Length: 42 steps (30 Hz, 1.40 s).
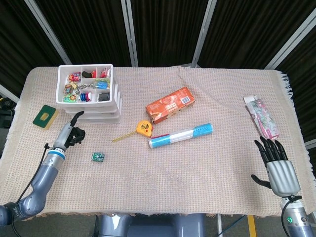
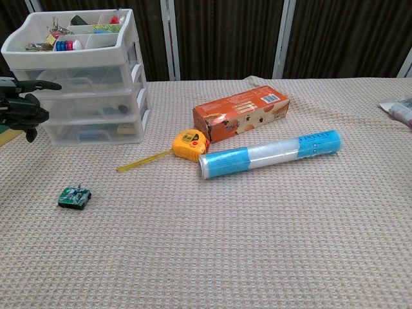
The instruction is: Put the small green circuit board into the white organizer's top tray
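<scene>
The small green circuit board [image 1: 98, 157] [image 2: 74, 197] lies flat on the woven cloth, in front of the white organizer [image 1: 90, 101] [image 2: 80, 103]. The organizer's top tray [image 1: 61, 84] [image 2: 22, 53] is divided into compartments that hold small colourful bits. My left hand [image 1: 72, 131] [image 2: 22, 109] hovers above the cloth, left of the board and beside the organizer's drawers, empty, with fingers partly curled and one finger stretched forward. My right hand [image 1: 277, 165] rests at the front right, fingers spread, holding nothing.
An orange box [image 1: 169, 104], a yellow tape measure [image 1: 143, 128] with its tape pulled out, and a blue and white tube [image 1: 180, 135] lie mid-table. A green sponge [image 1: 45, 116] sits left of the organizer, a printed packet [image 1: 261, 116] far right.
</scene>
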Each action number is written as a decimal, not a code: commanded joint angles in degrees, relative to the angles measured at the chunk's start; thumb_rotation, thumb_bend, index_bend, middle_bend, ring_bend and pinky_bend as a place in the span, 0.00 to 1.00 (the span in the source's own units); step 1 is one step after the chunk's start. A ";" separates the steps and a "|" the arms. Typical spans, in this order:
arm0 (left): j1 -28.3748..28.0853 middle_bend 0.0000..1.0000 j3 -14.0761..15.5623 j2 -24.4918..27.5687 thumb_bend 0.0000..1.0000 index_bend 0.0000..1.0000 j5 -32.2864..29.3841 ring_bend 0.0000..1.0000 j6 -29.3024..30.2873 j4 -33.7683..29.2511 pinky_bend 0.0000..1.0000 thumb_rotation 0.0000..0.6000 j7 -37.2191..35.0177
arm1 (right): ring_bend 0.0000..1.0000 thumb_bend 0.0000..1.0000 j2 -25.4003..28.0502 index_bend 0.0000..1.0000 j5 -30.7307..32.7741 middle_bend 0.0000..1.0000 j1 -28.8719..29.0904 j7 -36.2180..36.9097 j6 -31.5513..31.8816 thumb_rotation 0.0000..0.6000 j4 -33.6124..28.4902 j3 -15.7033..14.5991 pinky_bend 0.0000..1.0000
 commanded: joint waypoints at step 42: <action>-2.95 0.88 -2.95 -9.11 1.00 0.11 2.12 0.87 -2.79 7.47 0.64 1.00 -6.94 | 0.00 0.00 0.12 0.03 -0.10 0.00 0.05 -0.03 -0.34 1.00 -0.23 -0.26 0.00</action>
